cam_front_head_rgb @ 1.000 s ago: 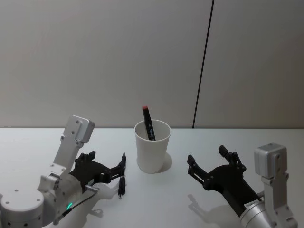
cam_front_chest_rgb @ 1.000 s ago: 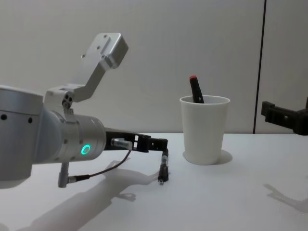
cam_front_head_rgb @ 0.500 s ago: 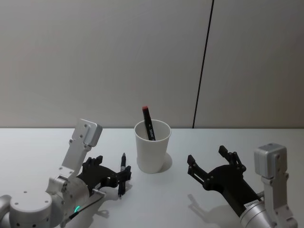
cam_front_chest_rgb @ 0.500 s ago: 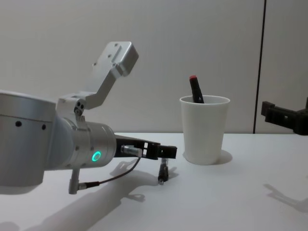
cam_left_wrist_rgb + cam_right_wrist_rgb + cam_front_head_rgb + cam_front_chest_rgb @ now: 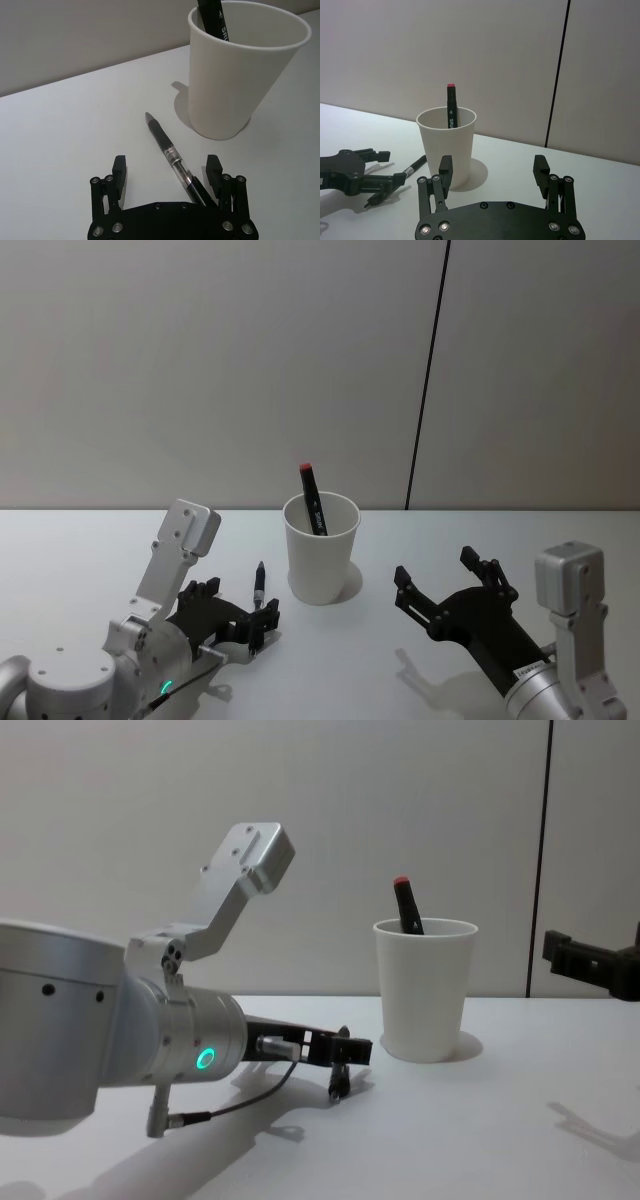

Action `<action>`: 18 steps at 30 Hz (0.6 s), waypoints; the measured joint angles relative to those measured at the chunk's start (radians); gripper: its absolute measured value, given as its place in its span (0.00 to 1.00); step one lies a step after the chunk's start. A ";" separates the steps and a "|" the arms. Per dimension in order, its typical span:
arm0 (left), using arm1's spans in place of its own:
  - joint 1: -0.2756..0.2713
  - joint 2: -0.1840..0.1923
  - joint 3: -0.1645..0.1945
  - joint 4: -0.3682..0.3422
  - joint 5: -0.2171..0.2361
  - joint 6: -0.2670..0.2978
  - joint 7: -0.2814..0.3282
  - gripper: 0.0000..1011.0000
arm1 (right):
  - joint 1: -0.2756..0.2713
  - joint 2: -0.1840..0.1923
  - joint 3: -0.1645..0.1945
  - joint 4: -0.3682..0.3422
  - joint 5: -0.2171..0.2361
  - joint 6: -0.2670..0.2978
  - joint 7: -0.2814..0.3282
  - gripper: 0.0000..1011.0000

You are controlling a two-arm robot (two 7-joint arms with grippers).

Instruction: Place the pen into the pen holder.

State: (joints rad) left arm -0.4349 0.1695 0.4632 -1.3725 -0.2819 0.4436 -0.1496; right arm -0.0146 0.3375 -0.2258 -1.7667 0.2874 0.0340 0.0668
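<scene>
The pen (image 5: 167,150), black with a clear barrel, lies flat on the white table just left of the pen holder (image 5: 320,552), a white paper cup. A red-capped black marker (image 5: 313,498) stands inside the cup. My left gripper (image 5: 166,169) is open and low over the table, one finger on each side of the pen's rear end, not closed on it. In the chest view the left gripper (image 5: 345,1050) sits over the pen (image 5: 338,1082), short of the cup (image 5: 425,995). My right gripper (image 5: 450,590) hovers open to the right of the cup.
The white table (image 5: 420,540) runs back to a plain grey wall with a dark vertical seam (image 5: 425,420). In the right wrist view the cup (image 5: 449,147) stands ahead of the right gripper (image 5: 493,167), with the left gripper (image 5: 360,170) farther off.
My left arm has swung right and lowered, bringing its open fingers down around the pen's rear end. The pen, the cup and the right arm have not moved.
</scene>
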 joint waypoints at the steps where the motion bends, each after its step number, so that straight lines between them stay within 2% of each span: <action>1: 0.000 0.000 0.000 0.001 0.000 0.001 -0.001 0.99 | 0.000 0.000 0.000 0.000 0.000 0.000 0.000 0.99; 18: 0.011 -0.008 -0.013 0.014 0.003 0.006 -0.012 0.99 | 0.000 0.000 0.000 0.000 0.000 0.000 0.000 0.99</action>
State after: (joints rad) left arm -0.4234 0.1611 0.4500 -1.3585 -0.2788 0.4498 -0.1612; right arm -0.0146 0.3375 -0.2258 -1.7667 0.2873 0.0341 0.0668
